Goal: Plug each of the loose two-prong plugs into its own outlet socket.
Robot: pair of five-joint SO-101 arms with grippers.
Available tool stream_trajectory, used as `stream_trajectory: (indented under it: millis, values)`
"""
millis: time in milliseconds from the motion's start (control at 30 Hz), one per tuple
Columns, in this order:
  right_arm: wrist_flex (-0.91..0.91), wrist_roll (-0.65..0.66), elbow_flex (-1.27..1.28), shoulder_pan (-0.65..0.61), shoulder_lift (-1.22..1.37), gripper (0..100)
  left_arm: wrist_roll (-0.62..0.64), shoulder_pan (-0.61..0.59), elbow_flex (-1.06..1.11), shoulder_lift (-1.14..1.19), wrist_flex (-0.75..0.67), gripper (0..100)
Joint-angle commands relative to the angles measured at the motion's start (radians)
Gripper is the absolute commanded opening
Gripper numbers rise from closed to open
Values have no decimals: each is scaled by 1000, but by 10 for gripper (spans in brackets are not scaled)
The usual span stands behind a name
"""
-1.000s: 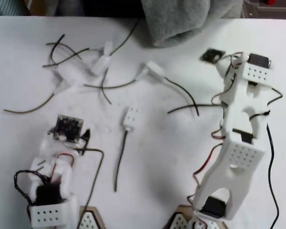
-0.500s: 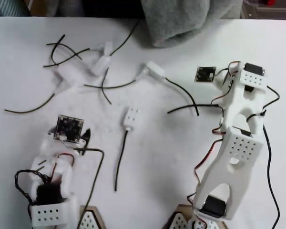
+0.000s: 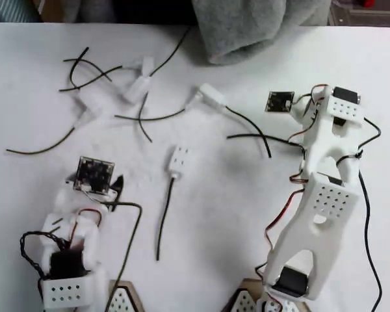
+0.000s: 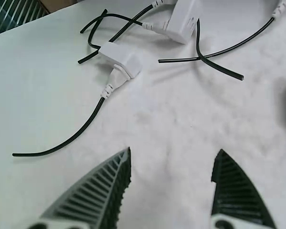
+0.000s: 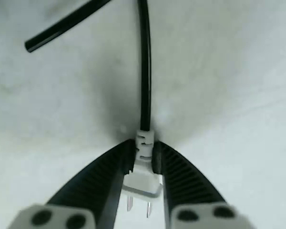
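The right gripper (image 5: 143, 149) pinches a white two-prong plug (image 5: 142, 183) near its cord end. The left gripper (image 4: 174, 157) is spread above the surface (image 4: 47, 86).

High cam looks down over the whole worktop (image 3: 214, 214). Left wrist cam: low, forward, sharing its far-left socket block (image 4: 121, 59). Right wrist cam: close-up, facing down.
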Motion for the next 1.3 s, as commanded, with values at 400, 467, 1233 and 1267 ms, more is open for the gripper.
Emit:
stream_trajectory:
  millis: [400, 467, 1233, 1267]
  values:
    - [308, -304, -241, -252, -321, 19, -5, -2, -11, -7, -6, 271]
    - [309, -377, -232, -344, -392, 19, 6, -38, -17, -10, -6, 271]
    - [305, -534, 198, -1148, -665, 19, -17, -903, -68, -12, -43, 271]
    - [297, -534, 196, -1175, -634, 19, -35, -934, -68, -12, -55, 271]
